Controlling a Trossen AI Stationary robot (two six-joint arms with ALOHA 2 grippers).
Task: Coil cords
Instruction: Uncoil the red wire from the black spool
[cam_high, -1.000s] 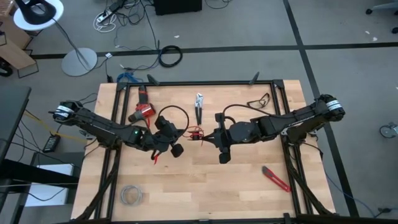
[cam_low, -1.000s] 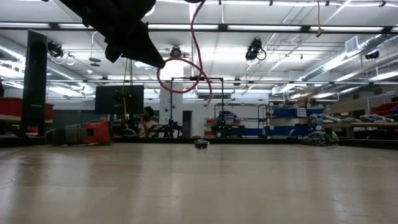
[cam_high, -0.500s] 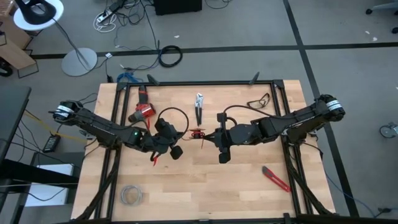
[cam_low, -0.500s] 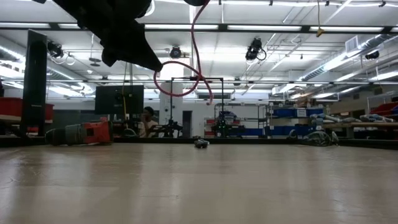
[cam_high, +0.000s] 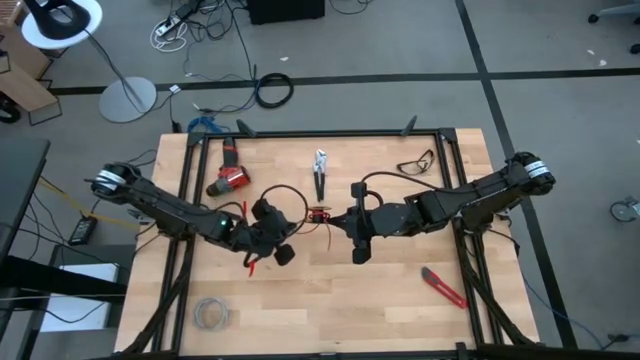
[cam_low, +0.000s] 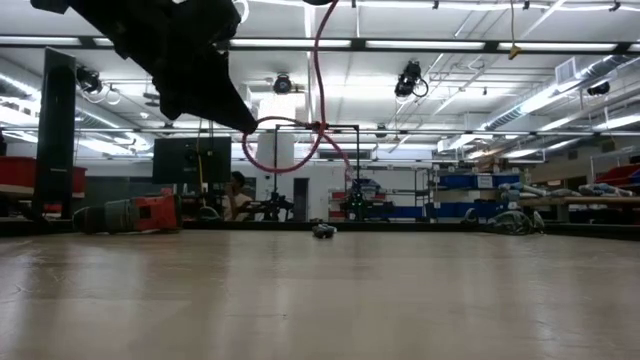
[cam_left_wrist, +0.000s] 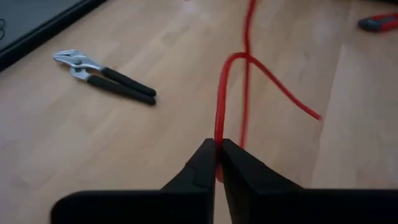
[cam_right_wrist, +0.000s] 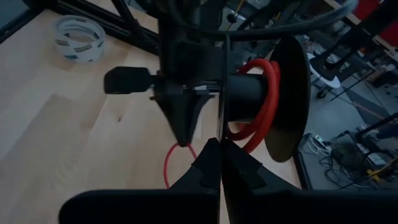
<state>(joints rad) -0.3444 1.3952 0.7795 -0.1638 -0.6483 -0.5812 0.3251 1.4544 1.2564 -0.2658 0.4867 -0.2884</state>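
Red cord (cam_left_wrist: 219, 106) is hanging in a loop above mid worktop (cam_high: 330, 290), between both arms. Left gripper (cam_left_wrist: 218, 163) fingers are sitting nearly together, pinching the cord at their tips. Right gripper (cam_right_wrist: 219, 163) fingers are pressed shut w/ the thin rim of a black spool (cam_right_wrist: 273, 99) carrying red coils between them. Pliers (cam_left_wrist: 102, 76) are lying nearby.

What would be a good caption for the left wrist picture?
Left gripper pinches a looping red wire above the wooden table, pliers nearby.
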